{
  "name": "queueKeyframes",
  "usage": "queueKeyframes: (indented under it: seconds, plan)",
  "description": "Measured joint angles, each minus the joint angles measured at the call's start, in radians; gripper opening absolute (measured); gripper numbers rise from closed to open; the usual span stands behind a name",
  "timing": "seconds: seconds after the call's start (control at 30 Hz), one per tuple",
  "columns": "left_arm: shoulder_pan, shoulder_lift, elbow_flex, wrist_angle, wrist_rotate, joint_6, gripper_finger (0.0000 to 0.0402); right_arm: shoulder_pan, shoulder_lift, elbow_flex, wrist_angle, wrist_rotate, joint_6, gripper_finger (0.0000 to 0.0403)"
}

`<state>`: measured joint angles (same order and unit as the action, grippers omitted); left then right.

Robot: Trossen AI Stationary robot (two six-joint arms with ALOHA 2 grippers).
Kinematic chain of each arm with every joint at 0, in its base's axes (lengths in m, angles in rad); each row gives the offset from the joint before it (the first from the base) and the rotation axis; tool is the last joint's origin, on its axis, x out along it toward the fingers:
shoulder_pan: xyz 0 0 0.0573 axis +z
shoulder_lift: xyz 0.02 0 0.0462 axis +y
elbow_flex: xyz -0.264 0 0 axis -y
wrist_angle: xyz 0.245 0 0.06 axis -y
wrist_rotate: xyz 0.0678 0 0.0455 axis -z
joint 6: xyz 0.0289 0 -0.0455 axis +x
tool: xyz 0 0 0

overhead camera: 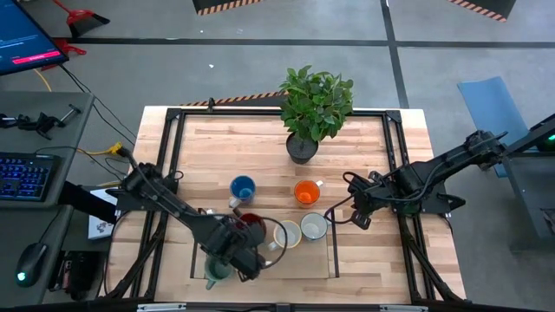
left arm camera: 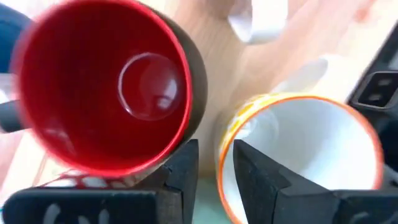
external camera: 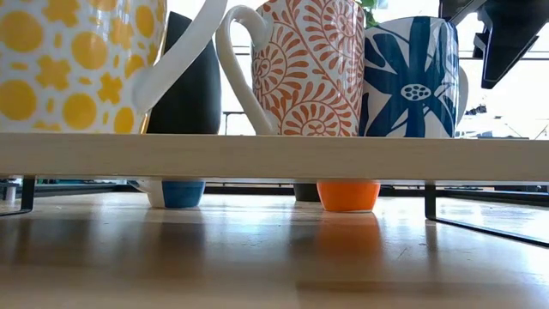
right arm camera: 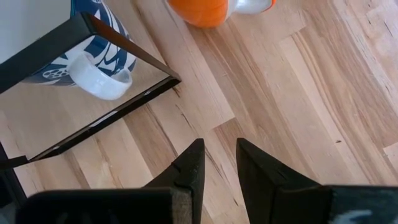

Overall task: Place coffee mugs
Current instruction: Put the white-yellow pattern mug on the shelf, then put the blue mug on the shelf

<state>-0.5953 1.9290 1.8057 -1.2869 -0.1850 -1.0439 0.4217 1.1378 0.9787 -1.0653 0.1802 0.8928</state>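
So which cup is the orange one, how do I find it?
Find the leafy plant at the table's far edge. Come straight toward the front, and the orange mug stands alone on bare wood, right of the blue mug. It is bright orange inside and out, unlike the mugs clustered nearer the front.

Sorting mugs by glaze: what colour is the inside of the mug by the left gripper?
Glossy red inside the round ceramic mug; left wrist view.
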Motion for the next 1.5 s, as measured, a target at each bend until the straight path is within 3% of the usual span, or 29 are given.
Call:
queueKeyframes:
  seconds: [0.23,0.4,0.47,0.73,0.93,1.23,1.5]
  plan:
    - [0.000,-0.134,0.001,0.002,-0.099,0.085,0.0090,0.000,0.000,0.000,0.002,0.000,-0.003,0.0071]
    - [0.017,-0.198,0.002,-0.001,-0.346,0.158,0.0090,0.000,0.000,0.000,0.014,0.000,-0.001,0.0071]
    - [0.044,-0.201,0.002,-0.016,-0.400,0.157,0.0090,0.000,0.000,0.000,0.026,0.000,0.008,0.0071]
    - [0.260,-0.140,0.002,-0.185,-0.290,0.157,0.0090,0.000,0.000,0.000,0.041,-0.050,0.023,0.0071]
    - [0.379,-0.075,0.002,-0.139,-0.234,0.201,0.0090,0.000,0.000,0.000,0.034,-0.060,0.023,0.0071]
    - [0.440,0.028,0.002,-0.130,-0.172,0.227,0.0090,0.000,0.000,0.000,0.023,-0.060,-0.011,0.0071]
    - [0.466,0.062,-0.007,-0.212,-0.151,0.088,0.0090,0.000,0.000,0.000,-0.003,-0.054,-0.018,0.0071]
